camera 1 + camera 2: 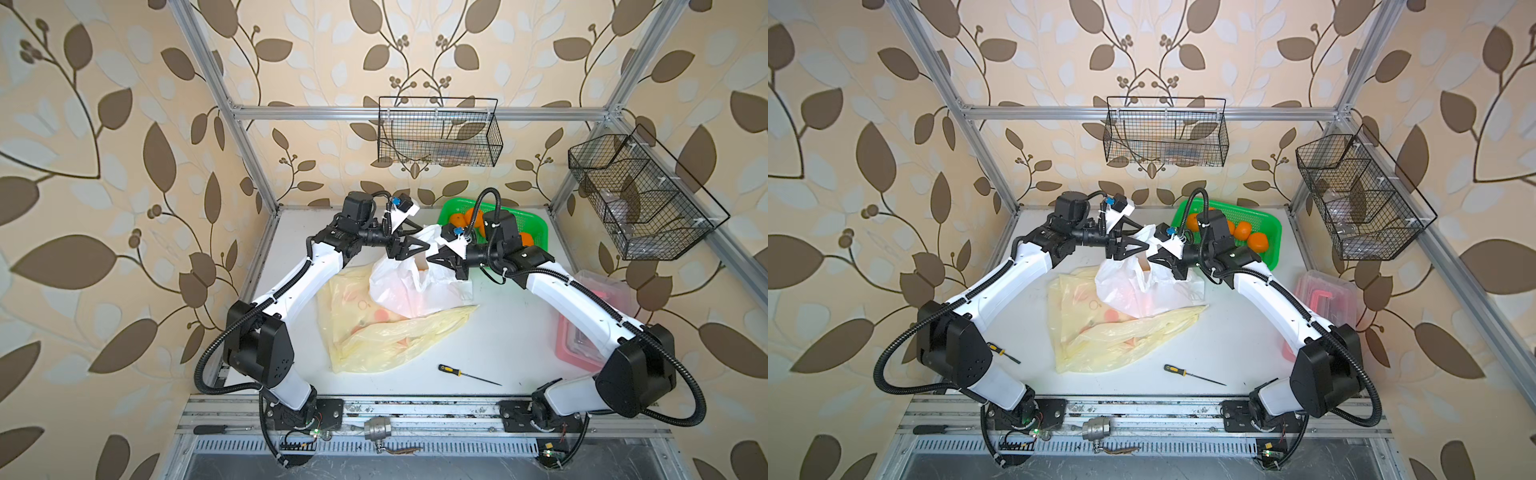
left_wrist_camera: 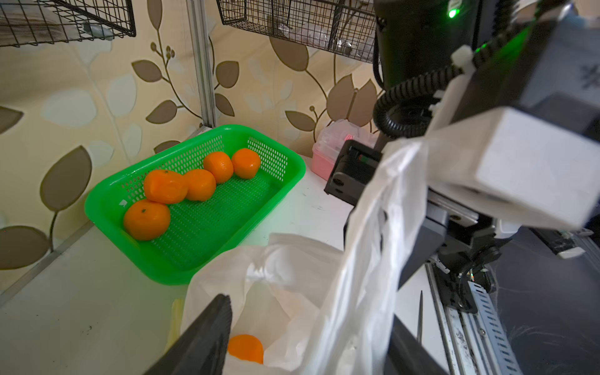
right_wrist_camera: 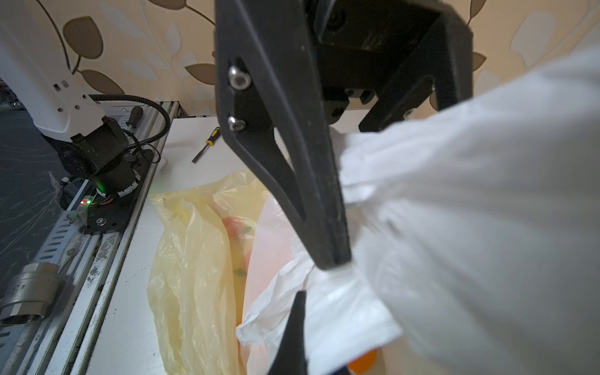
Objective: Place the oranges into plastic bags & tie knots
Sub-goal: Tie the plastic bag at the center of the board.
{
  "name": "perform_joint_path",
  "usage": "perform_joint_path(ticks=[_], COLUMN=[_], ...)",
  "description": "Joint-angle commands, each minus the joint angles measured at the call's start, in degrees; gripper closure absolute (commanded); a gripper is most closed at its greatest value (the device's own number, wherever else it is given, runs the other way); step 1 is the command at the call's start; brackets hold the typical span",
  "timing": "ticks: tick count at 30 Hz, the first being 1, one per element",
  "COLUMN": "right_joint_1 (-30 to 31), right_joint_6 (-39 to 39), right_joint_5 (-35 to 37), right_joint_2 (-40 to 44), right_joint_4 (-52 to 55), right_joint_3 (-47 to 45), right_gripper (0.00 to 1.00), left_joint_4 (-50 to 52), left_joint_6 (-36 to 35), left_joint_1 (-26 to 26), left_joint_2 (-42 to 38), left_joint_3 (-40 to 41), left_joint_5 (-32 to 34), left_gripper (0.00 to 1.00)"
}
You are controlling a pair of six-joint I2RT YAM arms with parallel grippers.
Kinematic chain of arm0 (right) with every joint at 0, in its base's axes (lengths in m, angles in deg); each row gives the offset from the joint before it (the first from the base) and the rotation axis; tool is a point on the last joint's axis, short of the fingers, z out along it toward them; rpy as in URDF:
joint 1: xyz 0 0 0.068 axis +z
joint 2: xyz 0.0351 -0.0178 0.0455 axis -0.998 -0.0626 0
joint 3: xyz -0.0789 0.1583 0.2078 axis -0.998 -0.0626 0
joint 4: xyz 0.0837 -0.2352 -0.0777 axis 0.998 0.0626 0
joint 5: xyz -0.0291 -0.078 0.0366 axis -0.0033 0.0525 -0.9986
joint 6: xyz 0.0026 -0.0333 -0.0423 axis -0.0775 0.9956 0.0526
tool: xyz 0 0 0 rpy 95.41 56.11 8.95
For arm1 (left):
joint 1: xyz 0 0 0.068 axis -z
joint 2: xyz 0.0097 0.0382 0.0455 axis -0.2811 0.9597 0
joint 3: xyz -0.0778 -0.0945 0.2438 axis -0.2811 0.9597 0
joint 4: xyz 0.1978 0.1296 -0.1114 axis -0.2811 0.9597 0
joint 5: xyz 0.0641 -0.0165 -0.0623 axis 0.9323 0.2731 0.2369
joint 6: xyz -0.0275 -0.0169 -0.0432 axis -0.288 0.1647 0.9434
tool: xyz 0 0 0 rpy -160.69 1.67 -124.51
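White arm links (image 1: 299,282), black joints (image 1: 259,349), ribbed black cables (image 3: 130,96), black triangular right end effector (image 1: 433,260)

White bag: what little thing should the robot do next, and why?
Probably close the left gripper on the white bag's raised plastic, to take it over for the knot. That gripper's jaws stand open and empty, the right gripper holds the bag's handle up, and one orange lies inside.
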Motion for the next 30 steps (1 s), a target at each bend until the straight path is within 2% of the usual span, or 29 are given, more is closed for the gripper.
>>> perform_joint_path(ticks=[1, 6, 15, 19, 22, 24, 25, 28, 30], right_joint_1=[-0.03, -0.12, 0.33, 0.35, 0.40, 0.45, 0.44, 0.75, 1.17], right_joint_6=[1.58, 1.25, 0.87, -2.49, -4.00, -4.10, -4.15, -3.22, -1.43], right_joint_5=[-2.17, -1.65, -2.52, -0.60, 0.28, 0.45, 0.34, -0.16, -0.33], right_joint_2=[1.59, 1.16, 0.15, -0.36, -0.85, -1.12, -1.25, -1.36, -1.58], right_joint_4=[0.28, -0.47, -2.67, -7.06, -8.63, -8.73, -8.61, -7.71, -5.66], right_joint_3=[-0.75, -0.18, 0.49, 0.47, 0.43, 0.46, 0.49, 0.45, 2.33], right_gripper=[1.00, 1.00, 1.00, 1.00, 1.00, 1.00, 1.00, 1.00, 1.00], left_joint_4=[-0.55, 2.62, 4.78, 2.59, -1.01, -0.50, -0.21, 0.00, -0.23], left_joint_6=[0.18, -0.36, -1.24, -0.70, 1.43, 1.27, 1.16, 1.15, 1.38], left_joint_1=[-0.37, -0.37, -0.37, -0.54, -1.07, -1.16, -1.25, -1.42, -1.65], left_joint_2=[-1.54, -0.65, -0.37, -1.86, -2.94, -3.24, -3.28, -3.31, -3.35], left_joint_3=[-1.15, -2.62, -3.33, -1.54, 0.37, 0.21, 0.12, -0.09, -0.15], left_joint_5=[-3.08, -7.61, -8.72, -5.91, -5.26, -5.51, -5.52, -5.35, -4.97], left_gripper=[0.28, 0.19, 0.10, 0.12, 0.20, 0.30, 0.31, 0.27, 0.18])
